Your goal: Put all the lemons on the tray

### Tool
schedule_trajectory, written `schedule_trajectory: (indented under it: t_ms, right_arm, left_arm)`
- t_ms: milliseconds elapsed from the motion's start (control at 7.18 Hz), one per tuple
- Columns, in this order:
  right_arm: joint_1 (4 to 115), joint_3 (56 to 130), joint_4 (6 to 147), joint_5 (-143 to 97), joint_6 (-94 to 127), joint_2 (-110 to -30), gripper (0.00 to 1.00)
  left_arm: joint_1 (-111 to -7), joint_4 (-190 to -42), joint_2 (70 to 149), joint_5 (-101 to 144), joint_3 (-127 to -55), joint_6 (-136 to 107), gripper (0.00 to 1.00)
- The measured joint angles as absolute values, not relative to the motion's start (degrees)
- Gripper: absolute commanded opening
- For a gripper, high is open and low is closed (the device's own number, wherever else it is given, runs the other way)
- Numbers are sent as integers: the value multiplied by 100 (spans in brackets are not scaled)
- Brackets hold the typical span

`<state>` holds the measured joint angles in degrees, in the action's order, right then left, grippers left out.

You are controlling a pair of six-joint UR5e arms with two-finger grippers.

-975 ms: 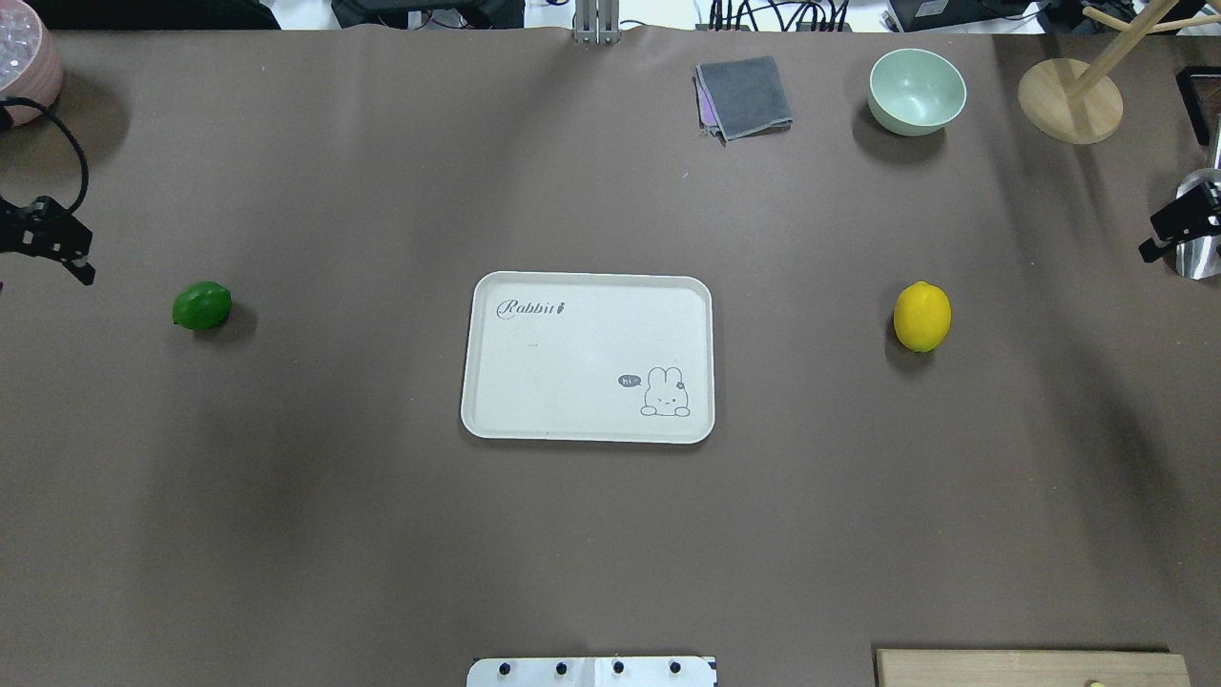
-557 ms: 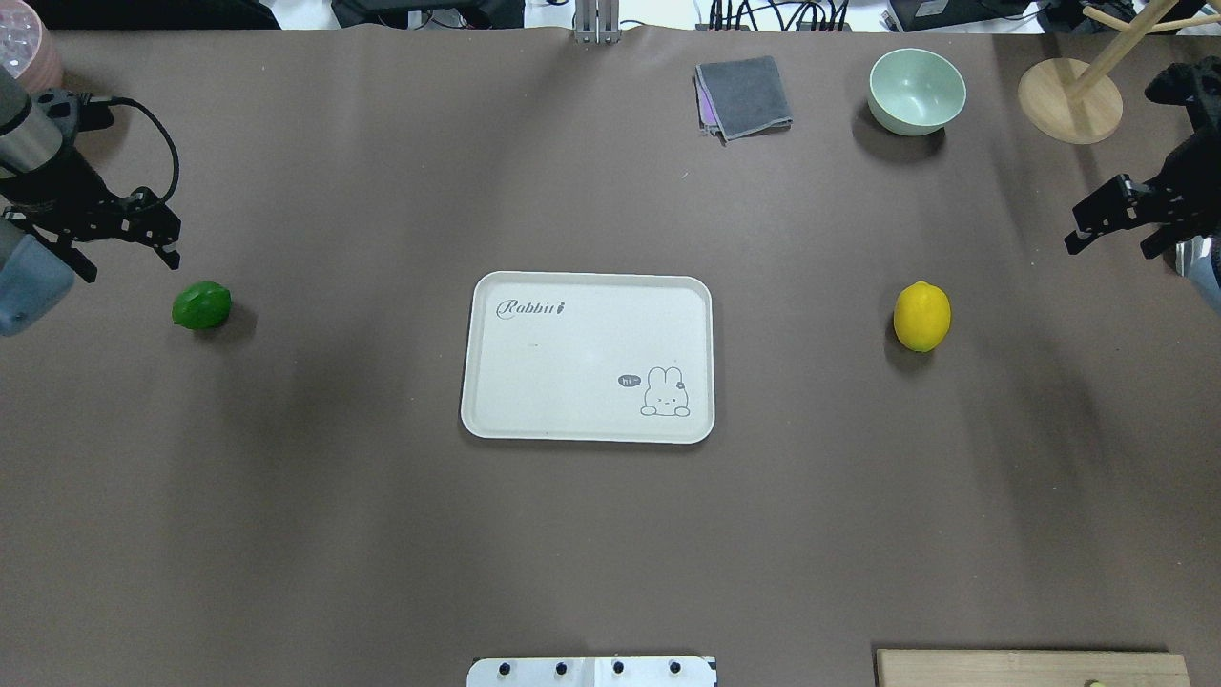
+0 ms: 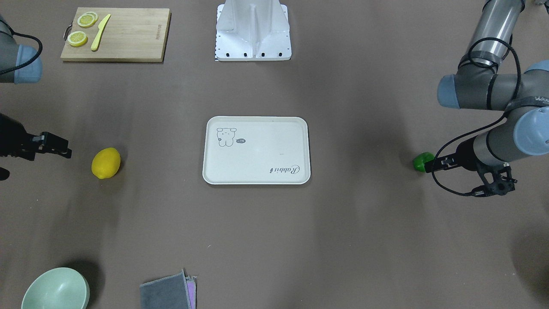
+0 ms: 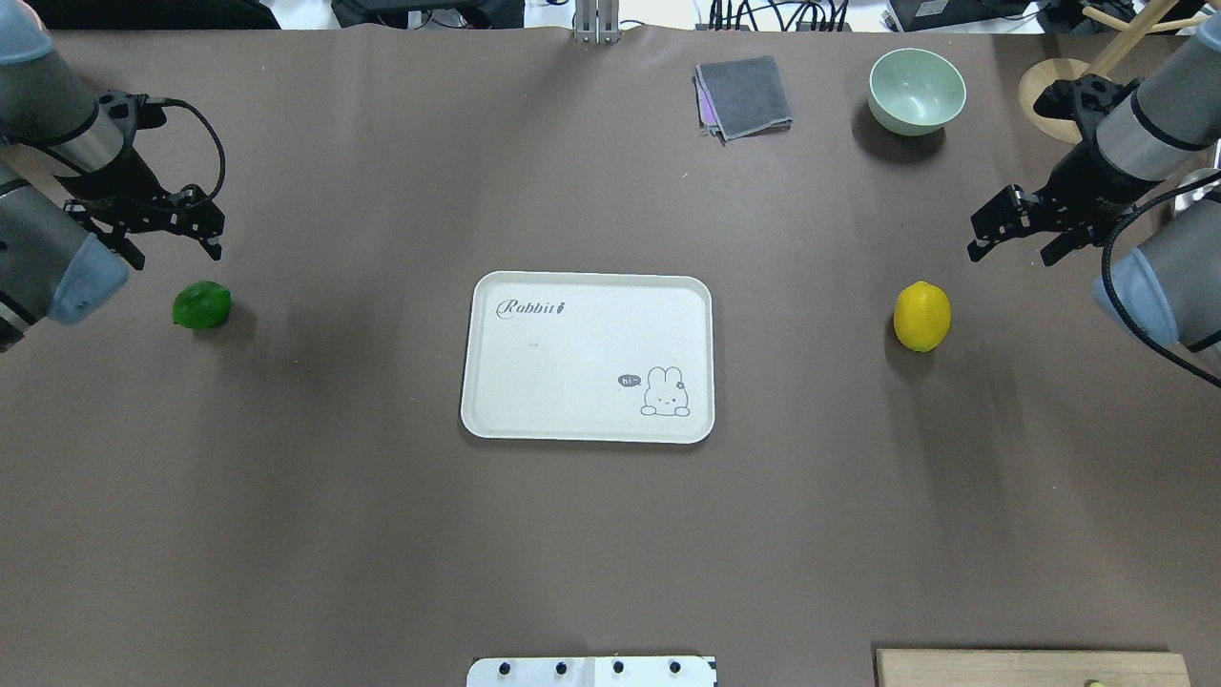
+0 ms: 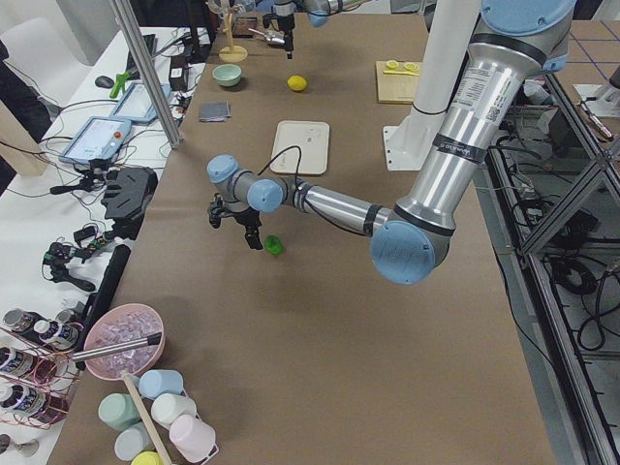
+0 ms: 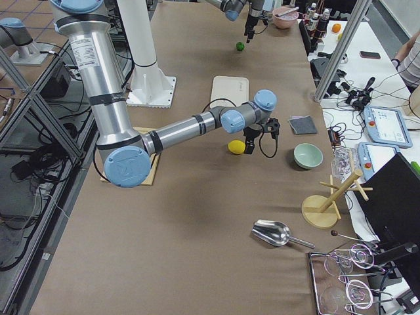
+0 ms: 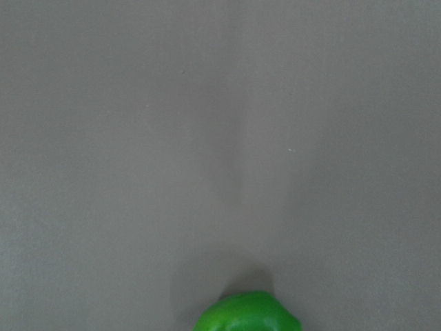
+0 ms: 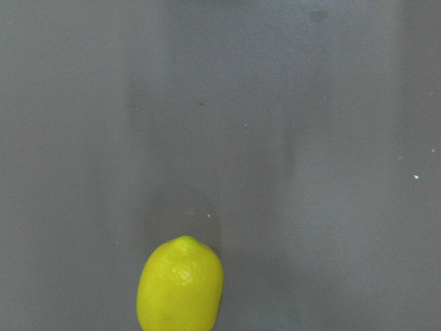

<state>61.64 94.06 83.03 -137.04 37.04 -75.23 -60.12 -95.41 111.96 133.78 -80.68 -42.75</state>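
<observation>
The green lemon (image 4: 201, 305) lies on the brown table at the left, the yellow lemon (image 4: 921, 316) at the right. The off-white tray (image 4: 572, 334) lies between them with nothing on it. My left gripper (image 4: 178, 250) hovers open just beyond the green lemon (image 3: 422, 162), which shows at the bottom edge of the left wrist view (image 7: 244, 314). My right gripper (image 4: 1011, 250) hovers open beyond and to the right of the yellow lemon (image 3: 106, 163), which shows low in the right wrist view (image 8: 180, 284). Neither gripper touches a fruit.
A mint bowl (image 4: 917, 91), a folded grey cloth (image 4: 744, 95) and a wooden stand base (image 4: 1068, 100) sit along the far edge. A bamboo cutting board (image 3: 124, 38) with lemon slices and a yellow knife lies near the robot base (image 3: 253, 30).
Both arms have swung inward from the table's side edges. Each open gripper now hangs close to its lemon. The lemons and the tray have not moved.
</observation>
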Motion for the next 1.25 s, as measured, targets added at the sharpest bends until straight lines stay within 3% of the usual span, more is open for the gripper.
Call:
schedule_trajectory:
  t_ms: [557, 697, 836, 975, 1254]
  right_arm:
    - [5681, 9067, 7651, -13574, 4071, -7437, 100]
    - [5581, 9026, 7642, -13533, 4076, -7413, 100]
    - [5506, 8988, 7639, -13497, 4077, -7393, 100]
    - [5460, 8950, 7638, -13474, 4078, -7377, 100]
    - [5382, 8896, 7638, -13402, 4078, -7341, 99]
  left_arm:
    - [-5759, -10423, 10898, 13346, -8042, -5016, 91]
    - [-5717, -10480, 10881, 13344, -8057, -5137, 74]
    - [-5670, -10576, 10855, 13340, -8066, -5293, 29]
    - [-5604, -10818, 10784, 13296, -8066, -5485, 0]
    - [-5529, -11196, 10621, 13167, -8111, -5632, 0]
